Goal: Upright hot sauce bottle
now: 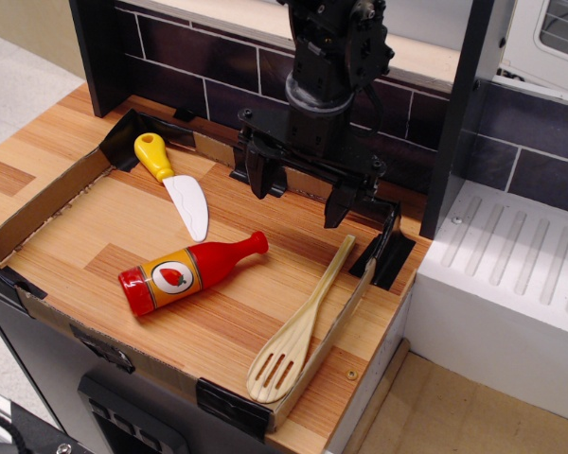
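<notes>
Where the cardboard rim [104, 326] bounds the near edge of the wooden surface [218, 326], a slotted wooden spoon [298, 331] leans along the right wall. Just beyond, the hot sauce bottle [191, 273] lies flat, base toward the near left, neck pointing right and away. Bare surface surrounds it on all sides. Farther left lies a toy knife [175, 184]. The hand [301, 189] hangs above and behind the neck end, fingers spread, holding nothing; the approach appears unobstructed.

wooden counter [218, 331], hot sauce bottle [191, 272], knife [175, 183], spatula [298, 331]
</notes>
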`<state>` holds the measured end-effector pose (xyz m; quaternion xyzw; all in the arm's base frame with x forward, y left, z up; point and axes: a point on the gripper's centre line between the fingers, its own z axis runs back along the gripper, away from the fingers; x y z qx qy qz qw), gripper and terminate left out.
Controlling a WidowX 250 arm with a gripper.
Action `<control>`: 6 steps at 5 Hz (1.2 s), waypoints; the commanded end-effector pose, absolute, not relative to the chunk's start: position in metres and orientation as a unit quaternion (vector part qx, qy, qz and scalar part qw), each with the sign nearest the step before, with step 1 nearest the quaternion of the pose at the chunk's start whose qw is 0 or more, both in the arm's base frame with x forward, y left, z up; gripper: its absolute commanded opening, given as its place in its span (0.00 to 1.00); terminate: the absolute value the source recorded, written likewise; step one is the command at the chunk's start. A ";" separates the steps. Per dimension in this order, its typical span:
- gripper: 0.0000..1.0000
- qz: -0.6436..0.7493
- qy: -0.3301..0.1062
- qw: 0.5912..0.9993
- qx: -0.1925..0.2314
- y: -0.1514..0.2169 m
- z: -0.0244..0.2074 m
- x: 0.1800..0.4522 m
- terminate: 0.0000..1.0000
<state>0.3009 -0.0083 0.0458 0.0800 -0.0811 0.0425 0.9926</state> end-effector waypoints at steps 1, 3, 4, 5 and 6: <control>1.00 0.042 -0.081 0.993 0.080 -0.008 0.046 0.301 0.00; 1.00 -0.089 -0.055 0.994 0.039 0.010 0.049 0.280 0.00; 1.00 -0.115 -0.065 0.991 0.028 0.016 0.047 0.276 0.00; 1.00 -0.160 -0.076 0.984 0.018 0.024 0.044 0.279 0.00; 1.00 -0.172 -0.089 0.981 0.012 0.027 0.038 0.286 0.00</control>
